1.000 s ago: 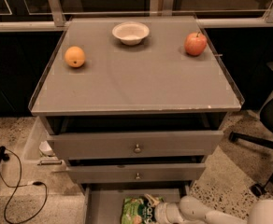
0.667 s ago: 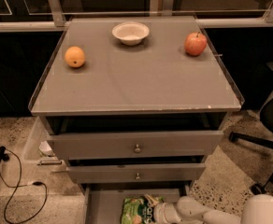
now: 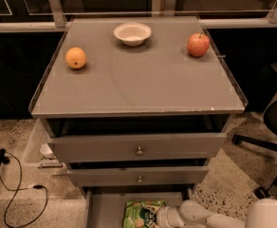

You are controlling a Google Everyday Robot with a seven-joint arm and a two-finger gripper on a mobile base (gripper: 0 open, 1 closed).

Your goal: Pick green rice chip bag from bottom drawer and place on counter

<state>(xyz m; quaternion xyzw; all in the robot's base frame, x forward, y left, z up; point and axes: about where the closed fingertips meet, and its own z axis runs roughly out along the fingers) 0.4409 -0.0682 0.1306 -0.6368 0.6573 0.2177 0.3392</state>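
The gripper (image 3: 164, 217) is seen at the green rice chip bag (image 3: 139, 214).
Bag is laid in the bottom drawer (image 3: 105, 211); grip cannot be told.

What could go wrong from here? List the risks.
The gripper sits at the right edge of the green rice chip bag in the bottom drawer; an edge grip may slip.
The drawer above stands close over the bag; lifting could catch it.
An orange, bowl and apple share the counter; a careless placement might knock one.

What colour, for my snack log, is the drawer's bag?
Green bag, pale chip pictures; camera view. Gripper at its edge.
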